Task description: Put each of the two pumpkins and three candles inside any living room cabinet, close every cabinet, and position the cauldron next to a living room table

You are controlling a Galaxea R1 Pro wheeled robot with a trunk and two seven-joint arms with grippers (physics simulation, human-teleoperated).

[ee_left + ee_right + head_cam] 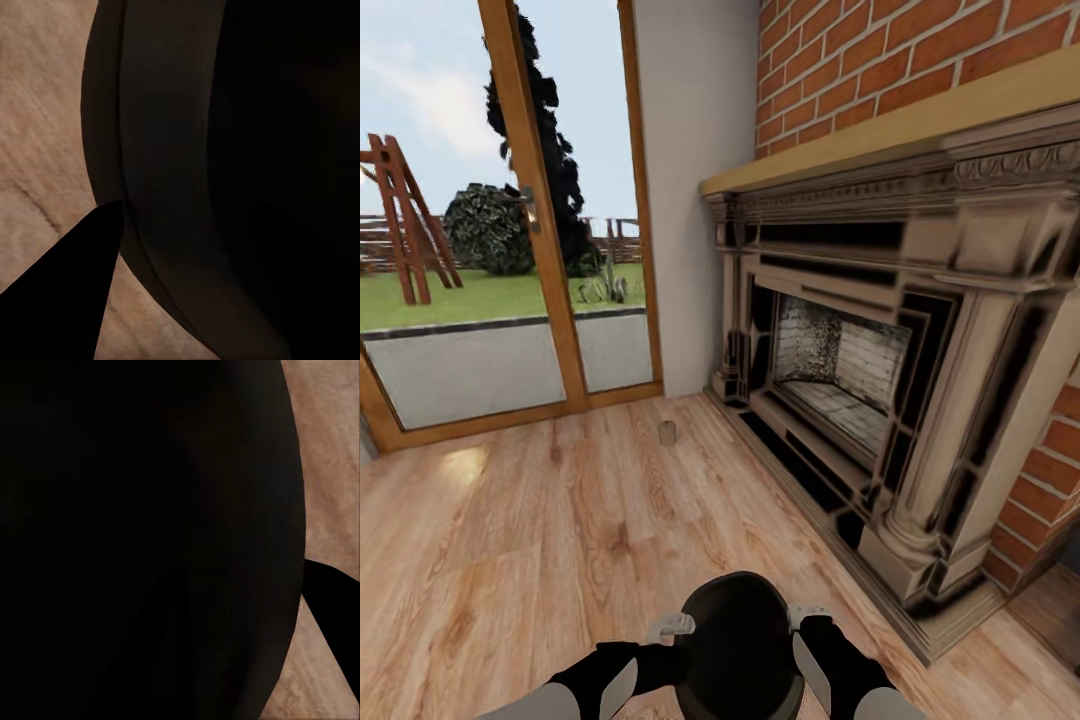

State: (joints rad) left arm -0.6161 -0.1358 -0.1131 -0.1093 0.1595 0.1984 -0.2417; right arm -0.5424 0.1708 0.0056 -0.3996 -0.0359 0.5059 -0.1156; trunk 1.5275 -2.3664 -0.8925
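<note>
We have the cauldron [740,640] low in front of us, held between both arms above the wood floor [510,540]. Our left gripper [672,627] presses its left side and our right gripper [808,614] its right side; whether either is clamped on the rim we cannot tell. One candle [667,432] stands upright on the floor ahead, between the glass door [490,300] and the fireplace [860,370].
</note>
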